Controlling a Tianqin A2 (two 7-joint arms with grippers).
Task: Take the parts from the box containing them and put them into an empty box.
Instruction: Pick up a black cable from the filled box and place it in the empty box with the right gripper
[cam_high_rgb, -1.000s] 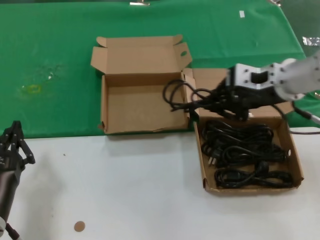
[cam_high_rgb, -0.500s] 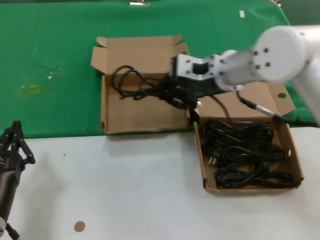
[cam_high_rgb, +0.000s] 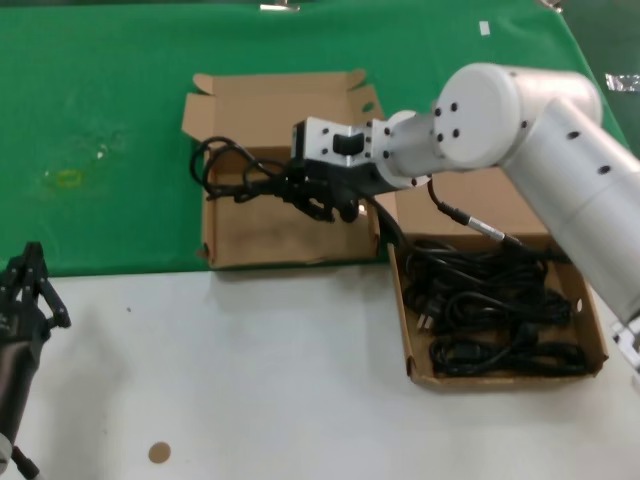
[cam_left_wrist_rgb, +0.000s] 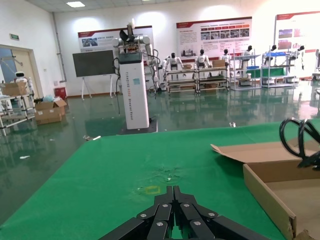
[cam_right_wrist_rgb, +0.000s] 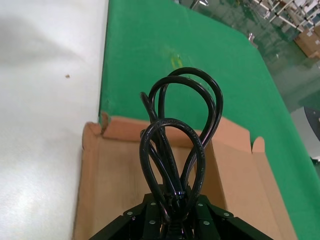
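Carrying a coiled power cord (cam_high_rgb: 235, 170) over the empty box (cam_high_rgb: 285, 215), the right gripper (cam_high_rgb: 318, 190) jaws clench it; lowering deeper before releasing should keep loops inside the walls.

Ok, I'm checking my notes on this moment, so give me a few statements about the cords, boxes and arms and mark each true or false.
1. The right end effector holds a cord bundle above the taller box. True.
2. The shallow box has no cords left. False: several black cords lie in it.
3. The left end effector is carrying a cord. False: it sits apart at the table's near left edge, holding nothing.
4. The taller box sits on the green cloth. True.
5. The held bundle already rests flat on the box floor. False: it hangs from the end effector.
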